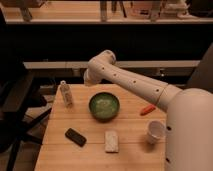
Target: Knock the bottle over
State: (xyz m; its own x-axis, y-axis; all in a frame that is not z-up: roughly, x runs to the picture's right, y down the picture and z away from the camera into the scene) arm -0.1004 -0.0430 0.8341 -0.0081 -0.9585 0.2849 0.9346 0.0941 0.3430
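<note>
A small clear bottle (65,93) with a pale label stands upright near the far left corner of the wooden table (130,125). My gripper (88,80) is at the end of the white arm (130,82). It hangs above the table's far edge, a short way to the right of the bottle and a little above its top. It does not touch the bottle. The arm reaches in from the right and bends at an elbow above the gripper.
A green bowl (104,106) sits mid-table just right of the bottle. A black flat object (75,136) and a white packet (111,141) lie near the front. A white cup (155,132) and an orange-red object (147,109) are on the right. A dark chair (15,105) stands left of the table.
</note>
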